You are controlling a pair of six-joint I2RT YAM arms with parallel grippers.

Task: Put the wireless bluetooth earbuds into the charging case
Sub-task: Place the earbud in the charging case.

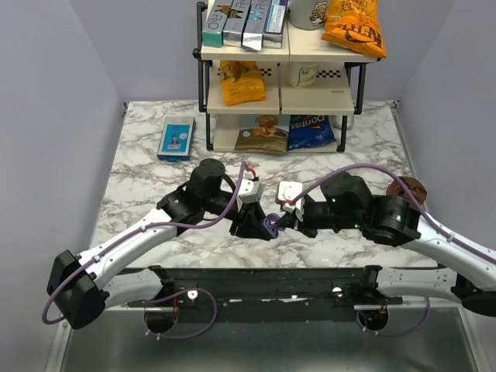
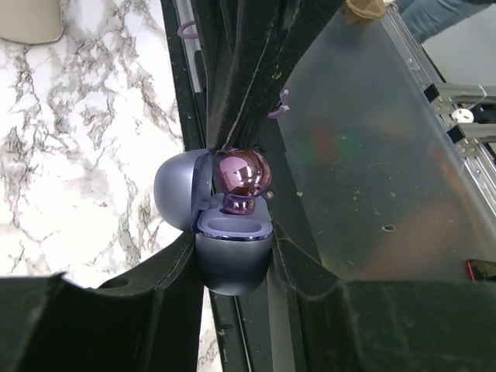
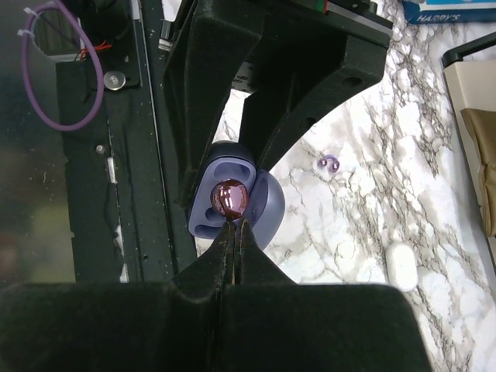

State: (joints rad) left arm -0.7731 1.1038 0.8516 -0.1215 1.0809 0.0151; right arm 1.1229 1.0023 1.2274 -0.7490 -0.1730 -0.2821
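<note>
Clamping the charging case [image 2: 231, 267] by its sides, the left gripper [image 1: 258, 225] holds this glossy blue-grey pebble with its lid open. The right gripper [image 3: 232, 229], pressed shut, tips against a shiny pink earbud [image 3: 231, 197] at the case's pocket. Beyond, a second earbud [image 3: 329, 163] lies on the marble table [image 3: 349, 217].

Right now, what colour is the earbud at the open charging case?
The earbud is glossy pinkish-purple, best seen in the left wrist view.

From above, the small bluish-grey oval plastic charging case [image 1: 270, 225] shows only as a sliver between the left gripper [image 1: 260, 228] and right gripper [image 1: 282, 222]. In the right wrist view a small white lump [image 3: 401, 266] is too blurred to name
</note>
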